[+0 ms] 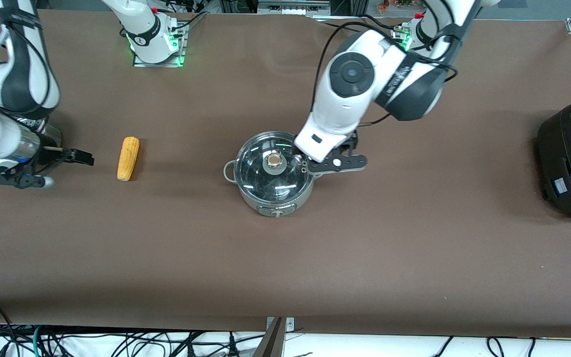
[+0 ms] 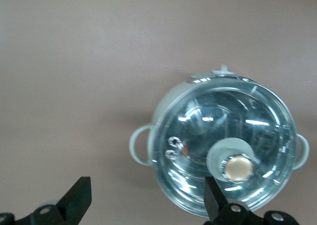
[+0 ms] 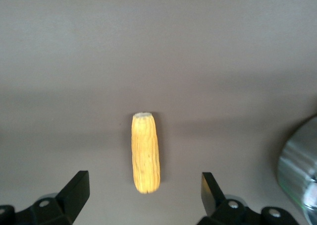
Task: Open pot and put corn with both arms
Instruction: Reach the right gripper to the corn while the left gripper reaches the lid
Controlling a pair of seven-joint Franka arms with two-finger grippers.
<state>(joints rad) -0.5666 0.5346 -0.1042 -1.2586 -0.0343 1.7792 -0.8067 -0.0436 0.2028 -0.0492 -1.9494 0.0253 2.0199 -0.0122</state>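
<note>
— Starting at the right arm's end: status?
— Right gripper [image 1: 75, 157] hovers beside the yellow-orange corn cob [image 1: 128, 158], fingers spread wide, empty.
— And the round shiny steel pot [image 1: 273, 173]?
— Mid-table, glass lid [image 1: 271, 171] on. Left gripper [image 1: 335, 161] over its rim, agape, empty.

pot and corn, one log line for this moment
lid: on pot | corn: on table | left hand: open, over pot | right hand: open, by corn

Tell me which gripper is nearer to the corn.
Right. The right gripper, open, sits beside the corn toward the right arm's end of the table. The left gripper, also open, is over the pot by its lid knob.
</note>
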